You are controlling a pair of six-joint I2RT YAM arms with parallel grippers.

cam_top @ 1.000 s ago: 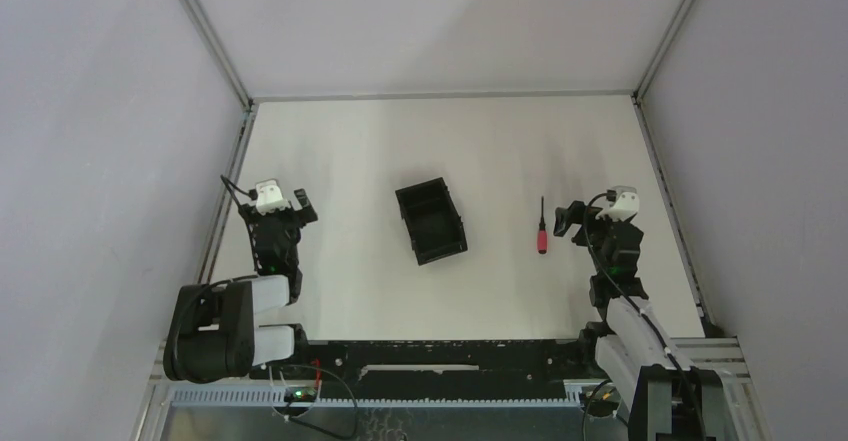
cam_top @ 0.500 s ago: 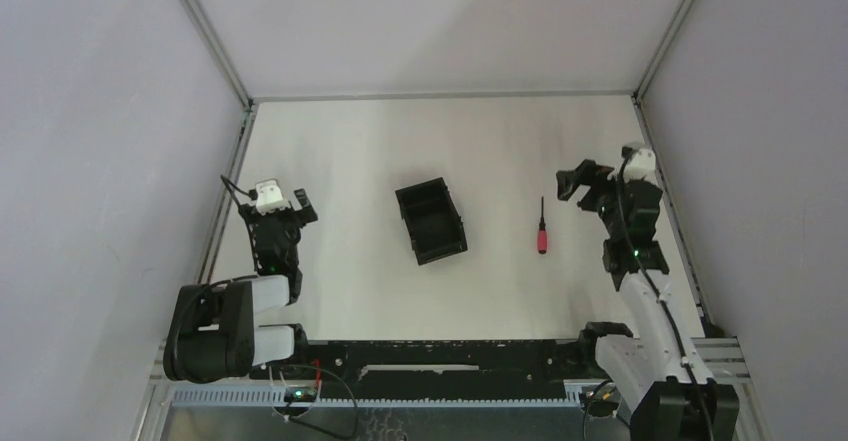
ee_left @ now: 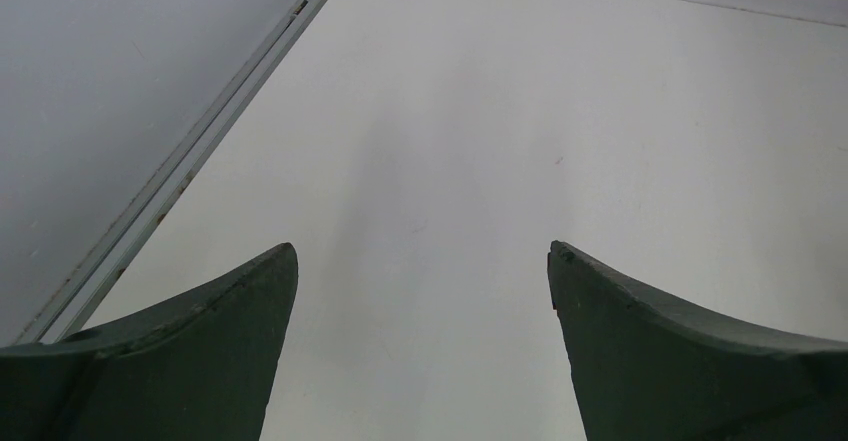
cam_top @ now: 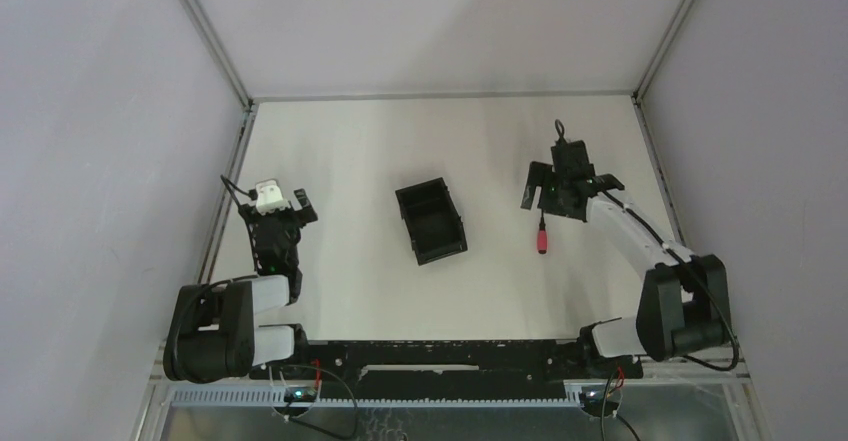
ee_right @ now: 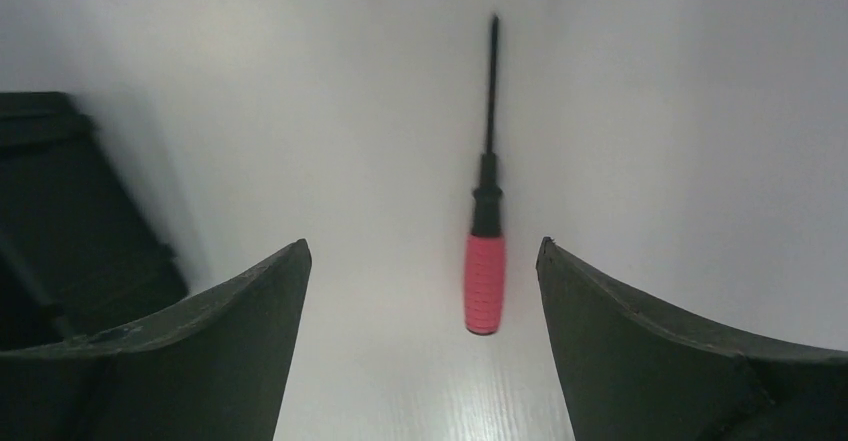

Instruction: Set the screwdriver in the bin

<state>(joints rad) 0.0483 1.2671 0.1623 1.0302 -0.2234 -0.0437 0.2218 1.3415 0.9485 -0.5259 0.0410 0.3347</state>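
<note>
The screwdriver (cam_top: 542, 239), with a red handle and a thin dark shaft, lies on the white table right of centre. In the right wrist view the screwdriver (ee_right: 484, 281) lies lengthwise, tip pointing away, handle between my open fingers but below them. My right gripper (cam_top: 553, 198) hovers over its shaft, open and empty (ee_right: 422, 251). The black bin (cam_top: 431, 222) stands at the table's middle, open top up, and shows at the left edge of the right wrist view (ee_right: 60, 221). My left gripper (cam_top: 280, 211) rests at the left, open and empty (ee_left: 422, 251).
Grey enclosure walls with metal rails (cam_top: 225, 186) border the table on the left, back and right. A black rail (cam_top: 440, 353) with the arm bases runs along the near edge.
My right arm has reached forward and swung left, bringing its gripper from beside the screwdriver to over its shaft. The left arm, screwdriver and bin have not moved.
</note>
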